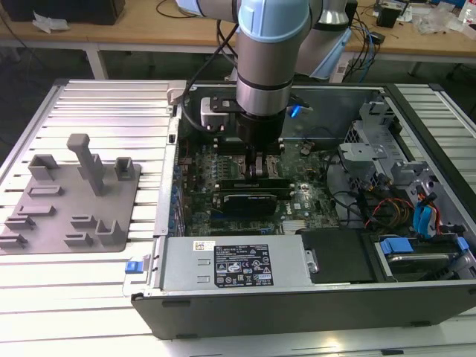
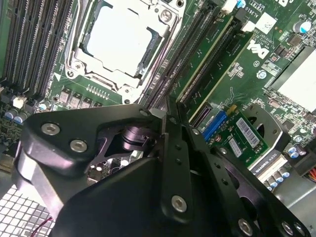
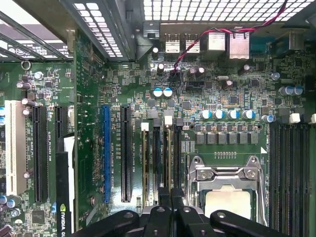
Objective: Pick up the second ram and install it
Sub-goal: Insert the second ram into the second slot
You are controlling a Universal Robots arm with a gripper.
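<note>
The second ram point(image 3: 168, 153) stands on edge among the memory slots point(image 3: 157, 148) near the CPU socket point(image 3: 227, 185), lined up lengthwise so its contacts can seat. Your gripper point(image 3: 172, 210) appears to have its jaws drawn nearly together on the stick's middle, probably to press evenly. The grey holder point(image 1: 74, 193) sits well apart on the counter point(image 1: 97, 104).

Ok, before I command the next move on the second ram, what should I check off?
1. Claw over the memory slots beside the CPU socket: ok.
2. Second ram seated in a slot: cannot tell.
3. White slot latches closed: cannot tell.
4. Red-and-black cable away from the memory slots: ok.
5. Black expansion card apart from the claw, other slots between them: ok.
</note>
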